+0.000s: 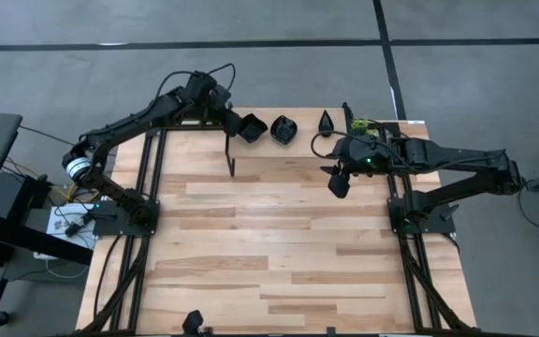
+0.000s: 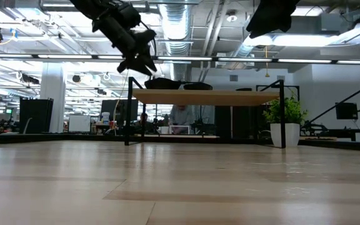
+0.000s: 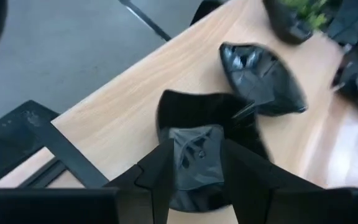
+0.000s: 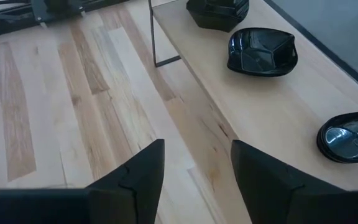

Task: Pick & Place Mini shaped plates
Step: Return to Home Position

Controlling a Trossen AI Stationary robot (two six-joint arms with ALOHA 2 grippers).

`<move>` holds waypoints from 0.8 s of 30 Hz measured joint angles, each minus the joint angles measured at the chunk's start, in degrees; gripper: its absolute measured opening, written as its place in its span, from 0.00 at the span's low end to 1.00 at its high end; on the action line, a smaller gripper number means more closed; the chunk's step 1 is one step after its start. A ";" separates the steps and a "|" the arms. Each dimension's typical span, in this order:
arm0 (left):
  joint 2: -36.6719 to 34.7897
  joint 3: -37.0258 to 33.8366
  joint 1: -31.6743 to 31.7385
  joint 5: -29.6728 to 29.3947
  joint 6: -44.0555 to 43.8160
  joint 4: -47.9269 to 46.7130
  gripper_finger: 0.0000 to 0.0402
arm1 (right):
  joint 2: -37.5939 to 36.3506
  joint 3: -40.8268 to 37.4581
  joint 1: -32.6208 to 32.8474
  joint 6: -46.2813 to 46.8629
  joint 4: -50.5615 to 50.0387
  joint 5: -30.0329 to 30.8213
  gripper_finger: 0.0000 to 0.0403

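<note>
On the shelf [image 4: 260, 106], the stack of square plates [image 3: 197, 109] sits right under the left gripper [image 3: 196, 149], the nearer one, whose jaws are open and empty, while the right gripper [image 4: 197, 155] hangs in front of the shelf, jaws open too.
</note>
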 joint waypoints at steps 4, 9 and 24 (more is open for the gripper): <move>-4.00 0.00 -0.77 2.32 -2.67 -0.92 0.33 | 0.00 0.03 0.00 -1.21 -0.67 0.20 0.45; -12.65 -0.01 -4.33 4.74 0.66 -7.53 0.33 | -1.34 1.19 -1.83 -3.15 -4.63 0.34 0.46; -49.78 -26.94 -21.96 4.65 -6.05 8.18 0.33 | -19.93 -7.52 -3.52 1.31 -0.12 -2.87 0.45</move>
